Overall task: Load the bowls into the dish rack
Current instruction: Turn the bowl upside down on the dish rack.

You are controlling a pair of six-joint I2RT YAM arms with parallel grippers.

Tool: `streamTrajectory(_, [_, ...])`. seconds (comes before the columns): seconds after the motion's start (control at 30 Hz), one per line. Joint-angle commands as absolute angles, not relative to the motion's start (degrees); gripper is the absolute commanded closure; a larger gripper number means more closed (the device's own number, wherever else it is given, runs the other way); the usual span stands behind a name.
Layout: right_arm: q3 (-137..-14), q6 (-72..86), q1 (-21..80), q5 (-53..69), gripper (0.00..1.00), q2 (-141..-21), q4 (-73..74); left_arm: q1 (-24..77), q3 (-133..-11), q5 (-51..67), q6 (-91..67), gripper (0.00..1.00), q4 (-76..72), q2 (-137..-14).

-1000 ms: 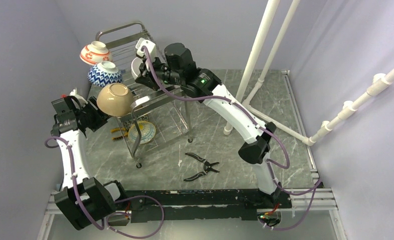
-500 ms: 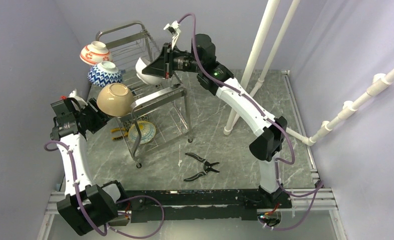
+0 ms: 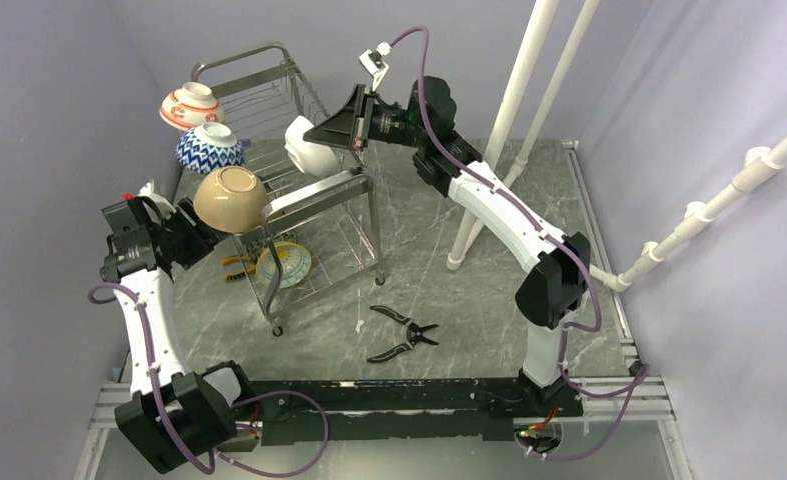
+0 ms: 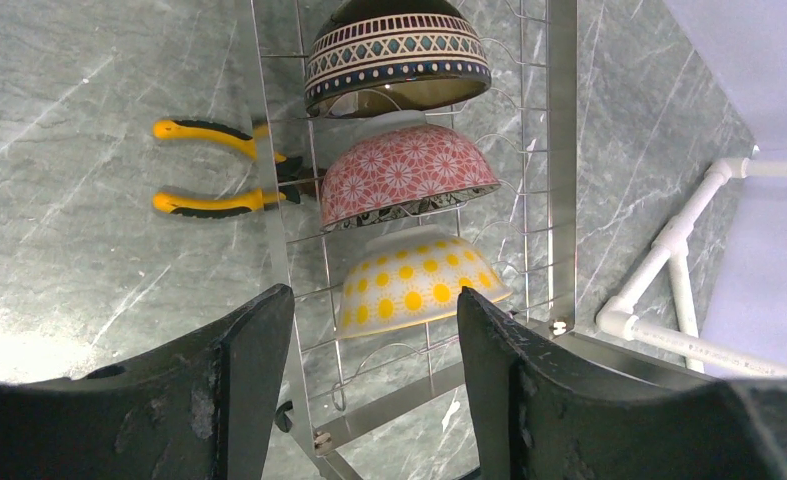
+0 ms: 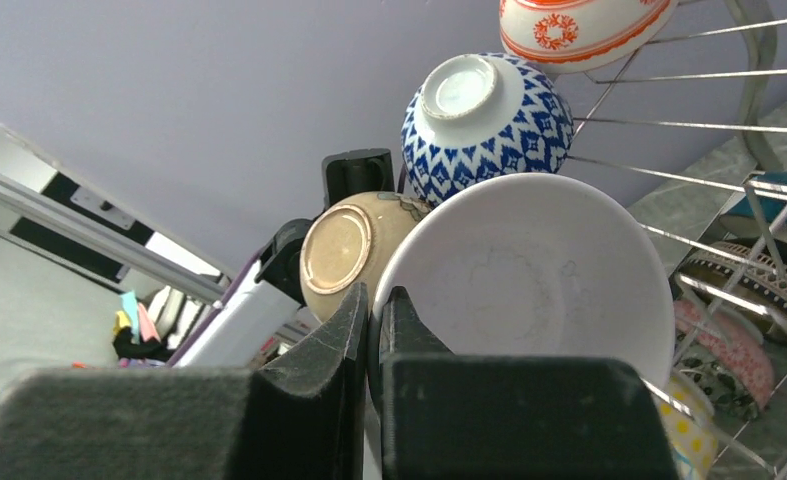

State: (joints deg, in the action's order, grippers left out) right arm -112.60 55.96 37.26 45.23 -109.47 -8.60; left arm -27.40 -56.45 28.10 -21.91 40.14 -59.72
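Right jaws clamped on white bowl (image 5: 529, 270) rim, bowl tipped on edge above rack (image 3: 314, 192) upper tier (likely so it slots between prongs).

Beyond those jaws, past bowl: tan bowl (image 5: 337, 250), blue bowl (image 5: 489, 120) and red bowl (image 5: 579, 25) stand in row.

Your free slot looks to be next to tan bowl. Wires crowd it.

Left jaws apart, empty. Beyond them: patterned bowls (image 4: 409, 180) fill lower tier, pliers (image 4: 214, 203) on tabletop.

Above the right fingers (image 5: 331, 340), the red-patterned bowl (image 5: 579, 25) gets chopped by the top edge, and the white bowl (image 5: 529, 280) covers part of the tan bowl (image 5: 337, 250).
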Motion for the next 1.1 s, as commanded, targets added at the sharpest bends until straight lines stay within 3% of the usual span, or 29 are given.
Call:
streamTrajectory(0.0, [-107.4, 61.7, 33.6, 43.4, 1.0, -104.0, -16.9, -27.6, -57.1, 28.0, -21.4, 0.35, 38.8, -58.7])
streamTrajectory(0.43, [-97.5, 66.2, 31.3, 40.5, 1.0, -101.3, -26.1, -27.5, -59.4, 26.1, -21.6, 0.35, 40.6, -55.6])
streamTrajectory(0.87, [-93.9, 68.9, 29.9, 41.2, 1.0, -100.5, -29.5, -27.6, -75.9, -12.7, -25.9, 0.37, 50.3, -49.2])
streamTrajectory(0.97, [-93.2, 69.1, 29.8, 41.3, 1.0, -100.3, -30.0, -27.6, -81.4, -15.4, -23.9, 0.36, 47.7, -50.2])
streamTrajectory(1.07, [-93.8, 68.2, 29.8, 41.5, 1.0, -100.3, -28.6, -27.6, -87.7, -9.4, -20.9, 0.36, 44.1, -52.7])
